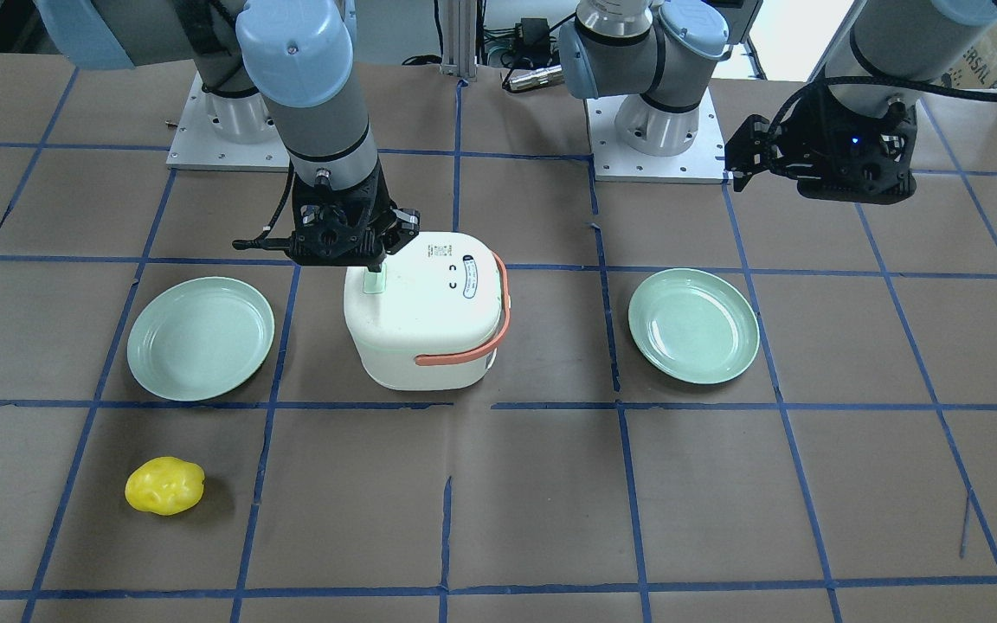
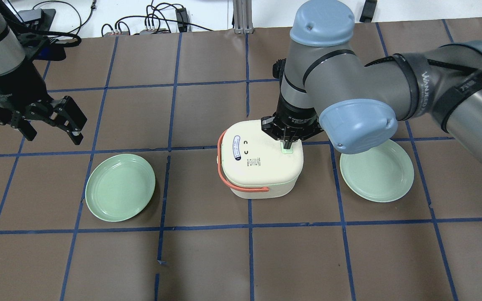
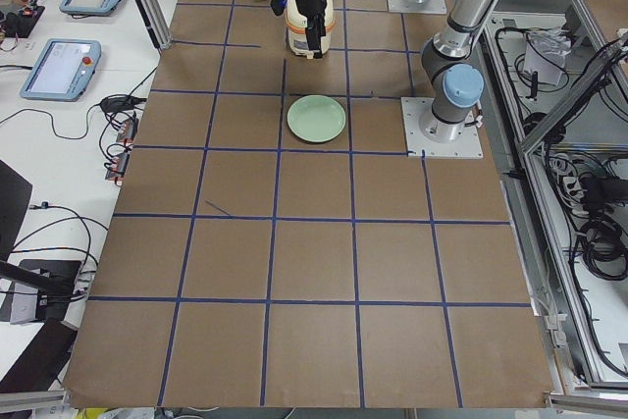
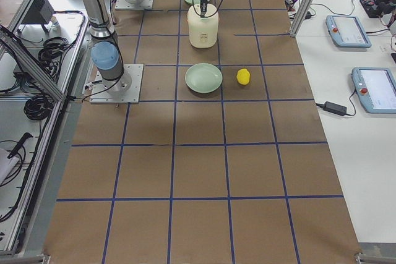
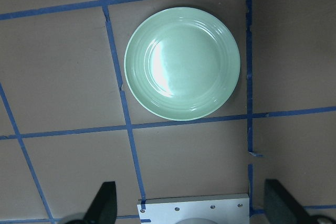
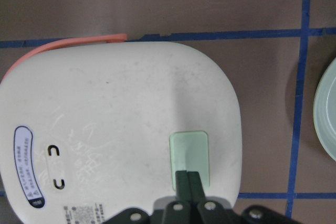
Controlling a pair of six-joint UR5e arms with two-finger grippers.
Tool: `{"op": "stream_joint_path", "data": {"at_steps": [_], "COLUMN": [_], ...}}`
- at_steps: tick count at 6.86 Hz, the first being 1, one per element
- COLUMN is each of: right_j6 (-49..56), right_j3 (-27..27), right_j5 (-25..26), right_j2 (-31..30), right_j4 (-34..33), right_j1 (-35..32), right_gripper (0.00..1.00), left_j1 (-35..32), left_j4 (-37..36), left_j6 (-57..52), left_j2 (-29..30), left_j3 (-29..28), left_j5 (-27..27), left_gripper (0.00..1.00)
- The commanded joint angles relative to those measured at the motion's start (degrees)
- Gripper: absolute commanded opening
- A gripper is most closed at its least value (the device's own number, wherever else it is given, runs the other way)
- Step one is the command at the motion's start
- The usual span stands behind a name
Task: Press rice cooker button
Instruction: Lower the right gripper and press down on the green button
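Because the button sits flush in the lid, the right claw is presented from straight above with its two fingers pressed together into one narrow tip, pinching nothing. A single blunt point of this kind concentrates force on a small target and cannot snag the lid.

The small white rounded-cube rice cooker with the salmon-orange handle band stands upright on the brown paper-covered desk, lid shut. Its pale mint rectangular button lies near the lid edge opposite the label strip. The joined tip overlaps the button's end nearest that lid edge. Contact appears made; whether the button is depressed cannot be told.

Judgement: the press is in hand. The next move calls for a short vertical push, since an off-centre load near the lid edge could tip or shift the light cooker.

The left claw, fingers spread and empty, hangs well apart from the cooker, out of the working arm's path.

One round pale green plate lies on that side of the cooker, another just beside the opposite side. A lumpy yellow object rests farther off.
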State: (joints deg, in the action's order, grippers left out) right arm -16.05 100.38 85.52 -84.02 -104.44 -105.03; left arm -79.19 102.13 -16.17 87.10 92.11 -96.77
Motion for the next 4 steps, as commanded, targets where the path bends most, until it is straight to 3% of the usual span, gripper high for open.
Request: {"op": "stream_joint_path", "data": {"at_steps": [1,4], "right_j6": [1.7,2.2], "right_j3": [0.1,0.2], "right_j5": [0.0,0.0], "right_j2": [0.3,0.3], "right_j4": [-0.1,-0.2], "right_j1": [0.0,0.0], "right_gripper": [0.11,0.12], "left_j1": [0.0,0.0], "left_j4": [0.0,0.0], "left_j6": [0.0,0.0], "left_j2": [0.0,0.0], "left_j3": [0.0,0.0], "left_j5": [0.0,0.0], "left_gripper": [1.00,1.00]}}
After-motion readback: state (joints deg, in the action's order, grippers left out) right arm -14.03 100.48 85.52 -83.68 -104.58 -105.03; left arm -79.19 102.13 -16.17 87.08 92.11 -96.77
